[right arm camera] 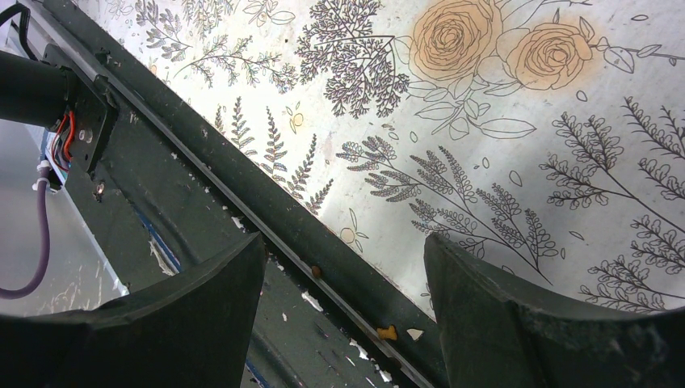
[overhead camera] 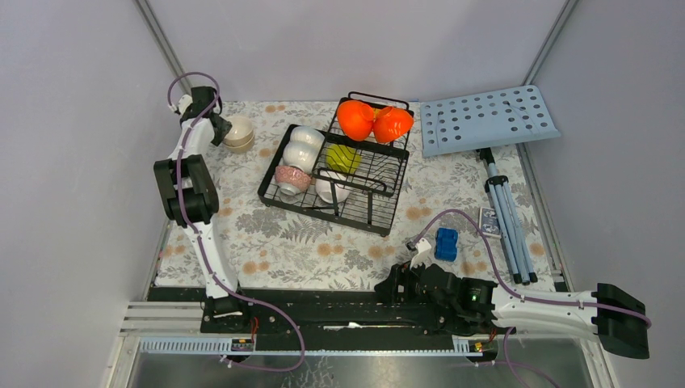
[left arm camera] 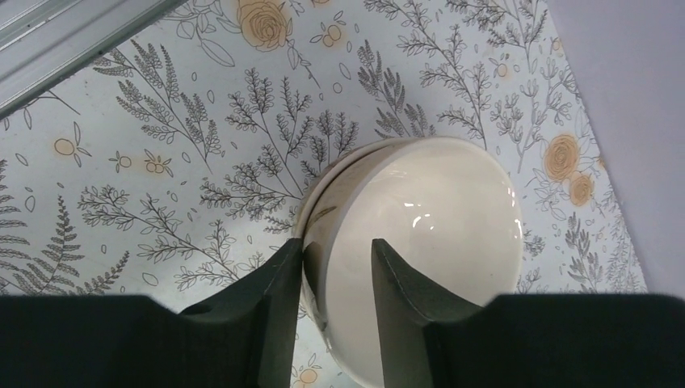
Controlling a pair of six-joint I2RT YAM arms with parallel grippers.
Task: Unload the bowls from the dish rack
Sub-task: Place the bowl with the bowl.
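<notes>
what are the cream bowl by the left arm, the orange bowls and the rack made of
cream bowl: probably glazed ceramic; smooth and glossy, with sharp light reflections on its side.
orange bowls: glossy and evenly bright; glazed ceramic or plastic, too far off to tell.
dish rack: thin black wire, likely coated metal, with a dull finish.

L wrist: bowl [left arm camera: 420, 242] near rim cut off at btm edge, partly behind fingers [left arm camera: 275, 323]; lower bowl [left arm camera: 317, 192] mostly hidden. Top: card [overhead camera: 488, 218] by tripod [overhead camera: 505, 218] too small to read.
</notes>
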